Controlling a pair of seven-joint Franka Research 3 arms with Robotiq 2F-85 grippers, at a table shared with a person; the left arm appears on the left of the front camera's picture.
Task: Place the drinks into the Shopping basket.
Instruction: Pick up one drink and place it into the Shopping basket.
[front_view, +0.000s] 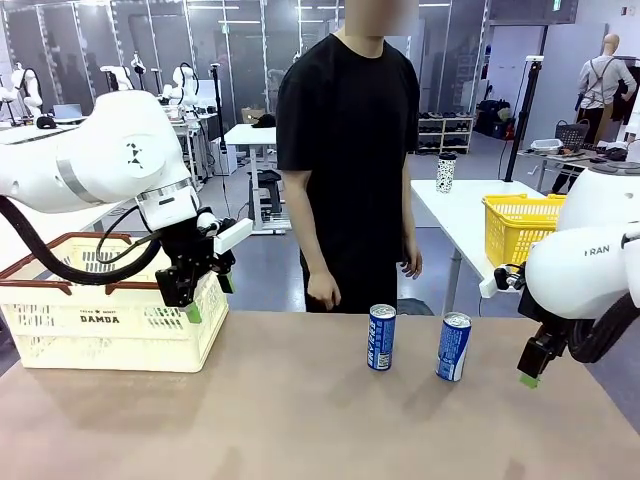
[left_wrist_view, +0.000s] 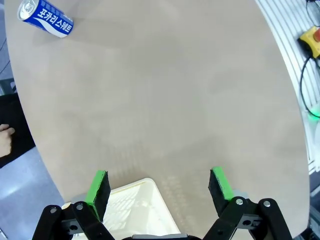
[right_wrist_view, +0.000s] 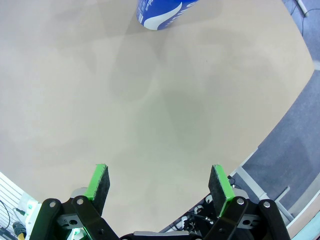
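While two blue cans (front_view: 381, 338) (front_view: 453, 347) are standing upright on the table (front_view: 300, 420), outside the Shopping basket (front_view: 110, 345), the left gripper (front_view: 210, 298) and right gripper (right_wrist_view: 159, 182) are being held apart, empty; slick, dentable can walls are being judged best grasped mid-body.

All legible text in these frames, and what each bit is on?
"DAMDA": label on the Shopping basket; the small line above it is too small to read.
"포카리스웨트": on the blue can in the left wrist view.
"RAN": partial lettering on the right arm shell.
Left can and right can in the front view: lettering too small to read.
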